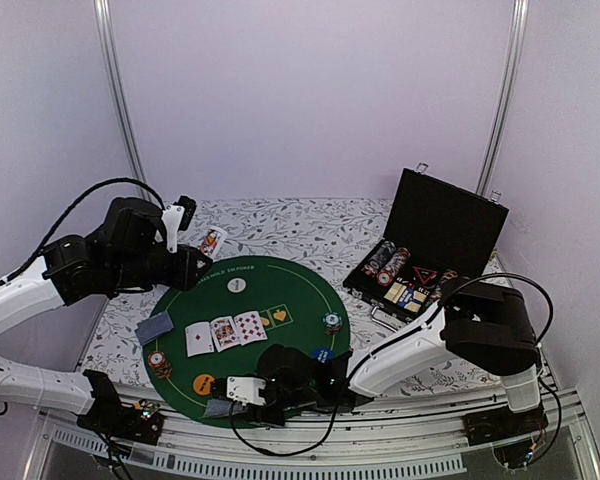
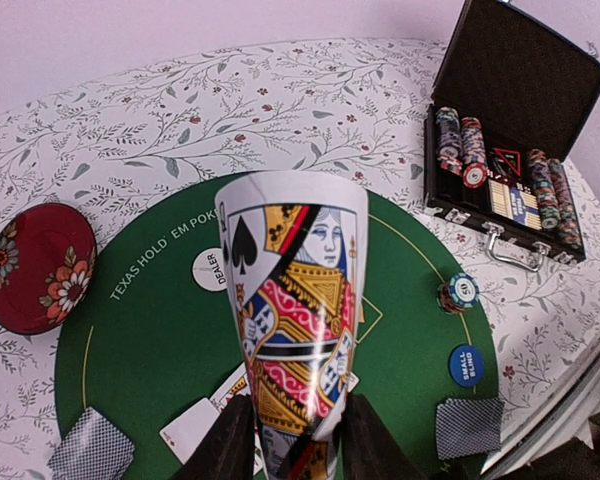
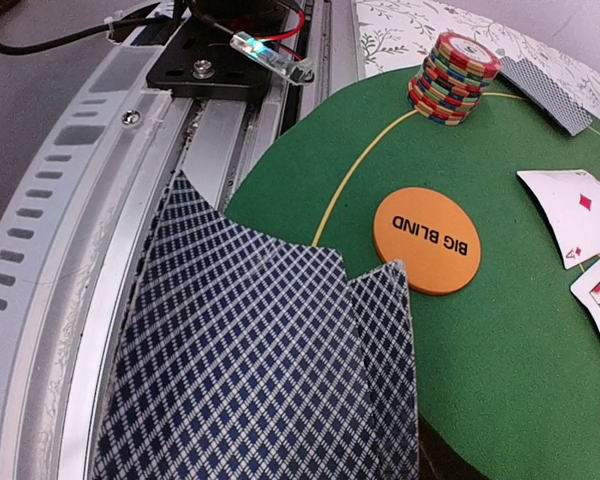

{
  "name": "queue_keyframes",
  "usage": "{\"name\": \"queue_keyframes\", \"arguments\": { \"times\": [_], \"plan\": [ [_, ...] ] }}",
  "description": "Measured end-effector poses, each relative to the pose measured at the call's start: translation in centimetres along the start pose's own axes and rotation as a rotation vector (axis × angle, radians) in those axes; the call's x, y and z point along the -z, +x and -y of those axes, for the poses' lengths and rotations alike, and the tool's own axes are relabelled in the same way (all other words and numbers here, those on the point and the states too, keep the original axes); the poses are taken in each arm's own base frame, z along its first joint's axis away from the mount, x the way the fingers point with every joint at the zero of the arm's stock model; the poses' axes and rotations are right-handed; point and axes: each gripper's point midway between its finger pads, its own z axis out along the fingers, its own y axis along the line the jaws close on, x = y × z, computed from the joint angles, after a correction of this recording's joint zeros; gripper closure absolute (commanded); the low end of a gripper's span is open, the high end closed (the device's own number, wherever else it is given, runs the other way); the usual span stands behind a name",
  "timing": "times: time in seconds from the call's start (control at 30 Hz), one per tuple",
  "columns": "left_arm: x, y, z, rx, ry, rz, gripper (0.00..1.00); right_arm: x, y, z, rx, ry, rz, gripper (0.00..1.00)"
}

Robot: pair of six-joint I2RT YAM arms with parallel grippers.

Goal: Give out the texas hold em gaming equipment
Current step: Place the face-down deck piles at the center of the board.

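My left gripper (image 2: 292, 425) is shut on a face-up queen of spades (image 2: 298, 310), bent between the fingers (image 2: 223, 445) and held above the far left of the green mat (image 1: 280, 290). My right gripper (image 1: 240, 393) is part open by two face-down blue-grey cards (image 3: 250, 360) at the mat's near edge; its fingers are hidden behind them. On the mat lie three face-up cards (image 1: 225, 332), face-down cards (image 1: 154, 327), a white dealer button (image 1: 238, 285), a blue small-blind button (image 1: 322, 354), an orange big-blind button (image 3: 426, 240) and two chip stacks (image 1: 332, 322) (image 3: 452, 77).
An open black case (image 1: 450, 225) with rows of chips and cards stands at the right. A dark red round disc (image 2: 38, 268) lies left of the mat. The metal rail (image 3: 100, 200) runs along the table's near edge, right by the cards at my right gripper.
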Motion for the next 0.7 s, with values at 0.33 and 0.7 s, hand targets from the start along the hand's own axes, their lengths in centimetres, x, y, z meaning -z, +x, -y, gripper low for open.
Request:
{"name": "queue_keyframes", "arguments": {
  "times": [0.33, 0.7],
  "plan": [
    [0.06, 0.14, -0.22, -0.011, -0.011, -0.004, 0.67, -0.64, -0.47, 0.36, -0.008, 0.010, 0.001, 0.30],
    [0.22, 0.38, -0.53, -0.023, -0.023, -0.012, 0.67, -0.88, -0.54, 0.86, -0.032, 0.029, -0.006, 0.01]
  ]
}}
